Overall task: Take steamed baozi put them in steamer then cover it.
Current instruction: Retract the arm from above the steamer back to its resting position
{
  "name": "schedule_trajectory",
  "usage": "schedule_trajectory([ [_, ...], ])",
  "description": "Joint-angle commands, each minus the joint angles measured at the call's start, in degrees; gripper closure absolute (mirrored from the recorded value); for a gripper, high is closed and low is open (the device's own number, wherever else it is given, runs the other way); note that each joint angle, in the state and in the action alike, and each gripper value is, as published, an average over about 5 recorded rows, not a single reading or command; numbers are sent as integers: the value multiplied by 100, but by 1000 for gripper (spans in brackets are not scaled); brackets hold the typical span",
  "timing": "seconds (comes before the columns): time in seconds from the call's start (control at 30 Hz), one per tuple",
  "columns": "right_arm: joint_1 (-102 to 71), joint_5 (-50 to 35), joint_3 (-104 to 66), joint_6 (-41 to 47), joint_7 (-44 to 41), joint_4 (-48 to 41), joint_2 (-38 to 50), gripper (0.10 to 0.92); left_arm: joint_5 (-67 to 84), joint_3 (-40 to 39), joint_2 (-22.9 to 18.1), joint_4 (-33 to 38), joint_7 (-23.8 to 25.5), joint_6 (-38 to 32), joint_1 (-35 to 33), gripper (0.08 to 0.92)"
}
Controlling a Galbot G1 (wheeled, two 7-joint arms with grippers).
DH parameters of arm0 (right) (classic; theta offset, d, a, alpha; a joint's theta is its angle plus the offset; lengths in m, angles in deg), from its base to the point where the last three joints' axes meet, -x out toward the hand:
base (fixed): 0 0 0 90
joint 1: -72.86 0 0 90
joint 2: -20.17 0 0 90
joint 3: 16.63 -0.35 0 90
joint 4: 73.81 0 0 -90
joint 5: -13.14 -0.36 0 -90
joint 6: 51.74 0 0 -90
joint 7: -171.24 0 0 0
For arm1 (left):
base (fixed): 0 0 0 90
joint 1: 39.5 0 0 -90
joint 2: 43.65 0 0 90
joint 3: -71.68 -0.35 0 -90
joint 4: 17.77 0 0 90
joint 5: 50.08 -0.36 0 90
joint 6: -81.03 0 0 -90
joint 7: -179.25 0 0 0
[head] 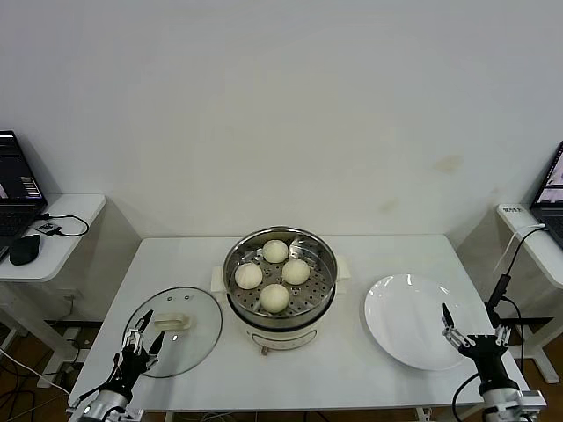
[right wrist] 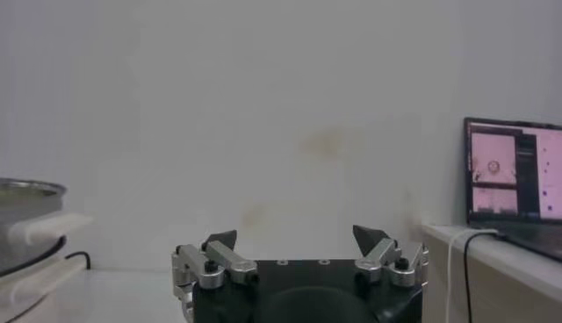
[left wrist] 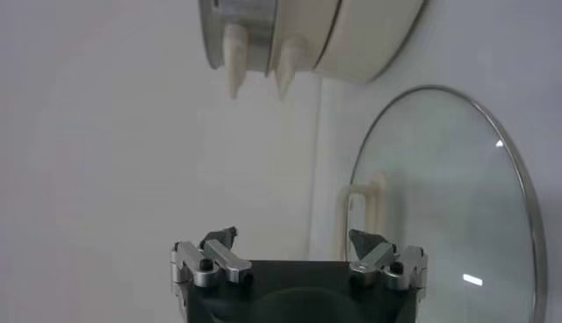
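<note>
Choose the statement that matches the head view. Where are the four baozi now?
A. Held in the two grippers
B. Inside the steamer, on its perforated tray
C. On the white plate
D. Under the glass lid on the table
B: all four baozi sit on the perforated tray inside the steamer, while the white plate holds none, the glass lid lies flat on the table beside the steamer, and both grippers are open and hold nothing.

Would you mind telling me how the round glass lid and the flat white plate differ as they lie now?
The round glass lid is see-through with a metal rim and a cream handle; the flat white plate is opaque and plain. The lid lies on the robot's left of the shiny steel steamer, the plate on its right. The open left end effector hovers over the lid's near edge; the open right end effector is at the plate's. Both lie flat, bare.
</note>
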Motion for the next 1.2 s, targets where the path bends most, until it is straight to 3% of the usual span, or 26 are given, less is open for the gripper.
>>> schedule_trajectory([
  [0.03, -118, 21, -40, -57, -25, 5, -108, 203, -140, -221, 51, -609, 93, -8, 805, 177],
  [0.53, -127, 98, -29, -55, -52, -87, -145, 202, -131, -460, 122, -1114, 204, 15, 1437, 177],
  [0.97, -107, 112, 16, -66, -69, -153, -151, 203, -172, -540, 34, -1345, 215, 30, 1600, 178],
  [1.2, -110, 109, 23, -72, -71, -144, -145, 202, -212, -529, 0, -1417, 183, 30, 1582, 329],
])
